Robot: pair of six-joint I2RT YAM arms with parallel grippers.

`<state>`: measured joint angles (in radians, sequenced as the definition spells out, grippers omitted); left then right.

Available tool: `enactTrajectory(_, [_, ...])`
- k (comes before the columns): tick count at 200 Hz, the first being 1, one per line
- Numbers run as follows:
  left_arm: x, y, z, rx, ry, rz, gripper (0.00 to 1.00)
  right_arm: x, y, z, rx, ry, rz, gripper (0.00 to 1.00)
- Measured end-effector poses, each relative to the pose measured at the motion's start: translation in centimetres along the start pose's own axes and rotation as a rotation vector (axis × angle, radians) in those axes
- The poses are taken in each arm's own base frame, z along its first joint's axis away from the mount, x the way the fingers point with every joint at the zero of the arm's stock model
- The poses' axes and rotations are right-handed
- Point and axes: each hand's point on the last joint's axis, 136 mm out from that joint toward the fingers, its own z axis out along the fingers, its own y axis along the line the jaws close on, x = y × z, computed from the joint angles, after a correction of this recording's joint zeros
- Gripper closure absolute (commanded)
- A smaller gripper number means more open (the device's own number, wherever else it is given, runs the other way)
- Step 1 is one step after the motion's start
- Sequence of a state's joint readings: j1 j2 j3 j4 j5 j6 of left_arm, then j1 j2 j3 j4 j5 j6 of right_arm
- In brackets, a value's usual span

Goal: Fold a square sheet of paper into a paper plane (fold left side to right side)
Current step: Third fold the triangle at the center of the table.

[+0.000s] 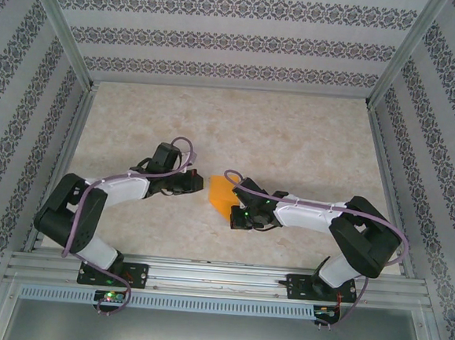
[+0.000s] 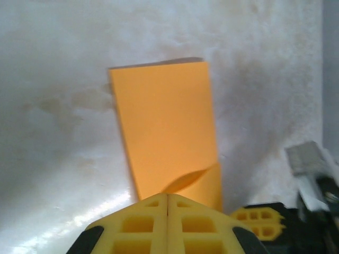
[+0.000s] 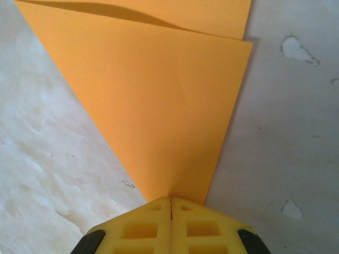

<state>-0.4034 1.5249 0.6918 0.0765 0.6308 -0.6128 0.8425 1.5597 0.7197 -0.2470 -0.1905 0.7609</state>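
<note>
The square sheet of paper (image 1: 220, 195), bright orange, lies folded into a narrow layered shape on the table between my two grippers. In the left wrist view the paper (image 2: 167, 121) runs away from my left gripper (image 2: 168, 194), whose shut tips sit over its near edge; a flap lifts at the lower right. My right gripper (image 3: 170, 198) is shut at the pointed corner of the paper (image 3: 159, 95), which runs into the seam between its fingers. From above, the left gripper (image 1: 199, 185) and right gripper (image 1: 236, 215) flank the paper. A paper plane is out of view.
The beige mottled tabletop (image 1: 292, 151) spreads out behind the paper. Patterned walls (image 1: 238, 37) on metal frame posts close in the back and both sides. A metal rail (image 1: 219, 280) holds both arm bases at the near edge. The right gripper's yellow finger (image 2: 259, 218) shows beside the paper.
</note>
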Motion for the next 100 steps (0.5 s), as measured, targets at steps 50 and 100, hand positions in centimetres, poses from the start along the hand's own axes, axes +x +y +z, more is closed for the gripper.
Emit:
enactTrajectory(50, [4.5, -2.9, 2.5, 0.093, 0.144, 0.048, 0.99, 0.0, -0.1, 0.0, 0.003, -0.006, 0.003, 1.0])
enactTrajectory(100, [5.6, -2.5, 4.7, 0.089, 0.206, 0.022, 0.99, 0.0, -0.2, -0.1, 0.005, -0.009, 0.003, 1.0])
